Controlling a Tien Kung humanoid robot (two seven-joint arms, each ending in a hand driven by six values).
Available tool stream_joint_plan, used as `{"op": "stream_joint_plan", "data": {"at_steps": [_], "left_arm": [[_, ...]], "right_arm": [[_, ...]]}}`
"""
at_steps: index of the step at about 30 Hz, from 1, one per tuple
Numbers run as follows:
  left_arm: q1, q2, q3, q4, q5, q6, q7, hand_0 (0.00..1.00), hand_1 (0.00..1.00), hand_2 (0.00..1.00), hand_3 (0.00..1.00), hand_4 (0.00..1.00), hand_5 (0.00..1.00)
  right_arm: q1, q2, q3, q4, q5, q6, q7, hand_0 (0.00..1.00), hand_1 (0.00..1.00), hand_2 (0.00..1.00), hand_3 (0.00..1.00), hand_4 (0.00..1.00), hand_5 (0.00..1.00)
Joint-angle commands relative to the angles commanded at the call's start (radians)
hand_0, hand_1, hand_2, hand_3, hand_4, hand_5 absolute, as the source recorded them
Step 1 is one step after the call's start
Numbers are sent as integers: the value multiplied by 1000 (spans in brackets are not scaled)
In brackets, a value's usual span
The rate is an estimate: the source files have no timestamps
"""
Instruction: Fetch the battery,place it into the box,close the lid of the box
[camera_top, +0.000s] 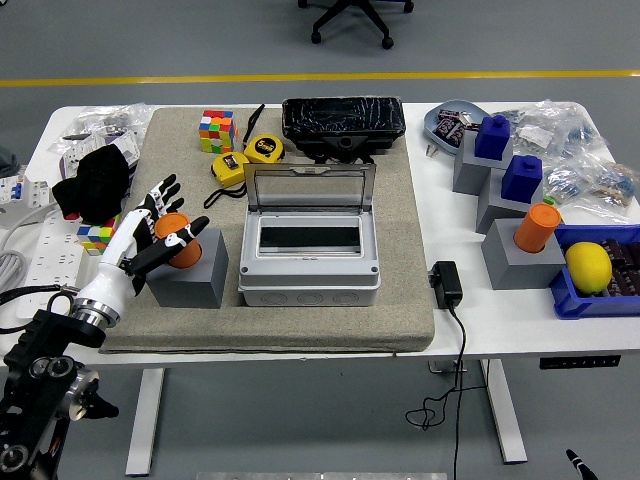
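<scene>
Left of the open-lidded box (309, 258), the left robot hand (150, 230) spread loosely against the orange battery (180, 243) (not gripping), grey block (190, 278) beneath it.

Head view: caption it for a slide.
Left hand rests open against the orange battery atop a grey block, beside the open-lidded box.

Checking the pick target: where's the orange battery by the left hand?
Head view, left side: the battery stands on a grey block, left of the box, with the left hand around it.
</scene>
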Motion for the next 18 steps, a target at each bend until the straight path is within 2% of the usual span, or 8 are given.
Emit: {"op": "stream_joint_plan", "data": {"at_steps": [5,6,11,12,17,18], "left_arm": [[-6,0,18,9,43,29,-3,998,998,998,998,998,134],[-9,0,24,11,52,42,-6,985,998,998,998,998,23],[-15,0,57,17,52,106,-34,985,998,998,998,998,23],[-16,1,61,19,48,113,-38,881,998,998,998,998,2],[-21,-7,78,24,19,189,-78,881,998,998,998,998,2],[-22,-7,80,25,14,199,-83,758,914,965,933,998,2]], "right_arm": [[1,0,2,0,1,0,1,849,772,765,832,998,998],[1,0,1,0,1,0,1,848,770,762,827,998,998],[2,0,-1,0,6,0,1,848,770,762,827,998,998],[2,0,-1,0,7,0,1,845,768,761,817,998,998],[4,2,-4,0,13,1,2,845,768,761,817,998,998],[4,1,-4,0,13,1,2,845,765,759,816,998,998]]}}
